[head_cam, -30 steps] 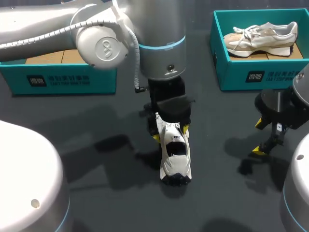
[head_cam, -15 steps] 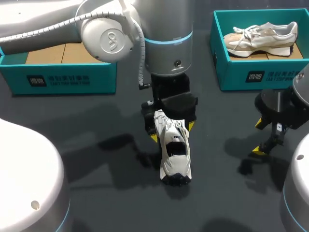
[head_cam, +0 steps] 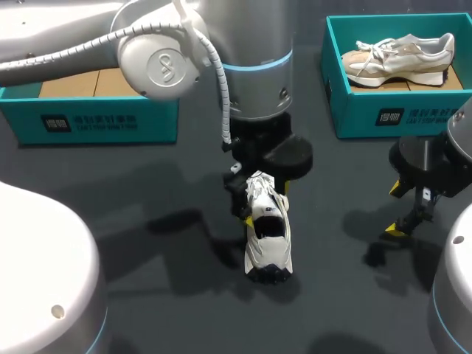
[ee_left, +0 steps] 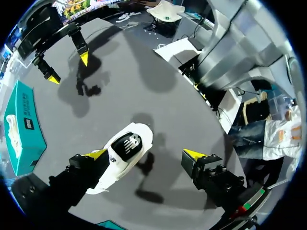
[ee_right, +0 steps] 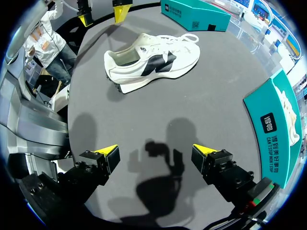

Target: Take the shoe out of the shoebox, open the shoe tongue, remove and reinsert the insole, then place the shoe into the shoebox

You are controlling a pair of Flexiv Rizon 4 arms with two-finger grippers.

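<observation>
Left arm (head_cam: pixel 251 66) shifted right; shoe (head_cam: pixel 267 228) unmoved.
Left wrist view shows left jaws released, one tip above the shoe; right jaws released too.

Your dark grey surface (head_cam: pixel 169 310)
You see it matte and plain, with soft shadows (head_cam: pixel 177 221) lying across it.

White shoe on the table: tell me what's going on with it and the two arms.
The white shoe stands upright on the table, not in a box. The left gripper is up above it, wide open, with the shoe lying along one side of it, so nothing is gripped. The right gripper hangs open over bare table. A beige shoe lies in the far-right shoebox.
</observation>
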